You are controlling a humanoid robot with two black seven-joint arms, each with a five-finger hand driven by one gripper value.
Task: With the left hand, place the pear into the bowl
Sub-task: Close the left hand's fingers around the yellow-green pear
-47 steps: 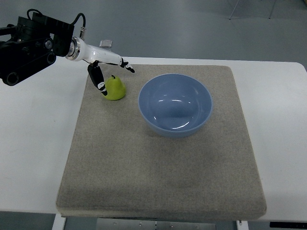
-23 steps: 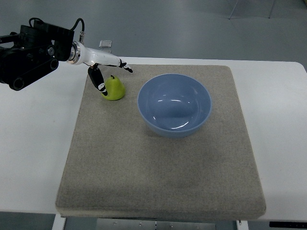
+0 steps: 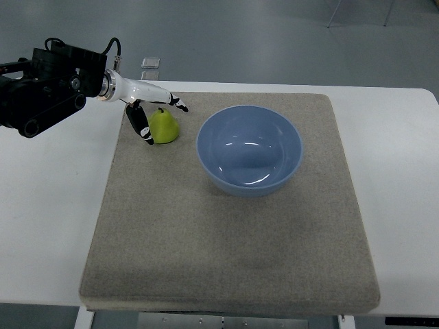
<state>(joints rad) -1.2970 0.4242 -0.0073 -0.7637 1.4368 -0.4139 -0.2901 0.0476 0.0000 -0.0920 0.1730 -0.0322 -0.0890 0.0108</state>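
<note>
A green pear (image 3: 164, 127) stands on the grey felt mat (image 3: 226, 240), near its far-left corner, well left of the light-blue bowl (image 3: 250, 150) — not in it. Its long axis runs close to upright, the stem end pointing up and toward the far edge. The left hand (image 3: 152, 104) reaches in from the left; its fingers (image 3: 141, 124) are spread around the pear, one dark-tipped finger down its left side, others passing over the top. Whether they touch it cannot be told. The mat lies on a white worktop (image 3: 48, 205).
</note>
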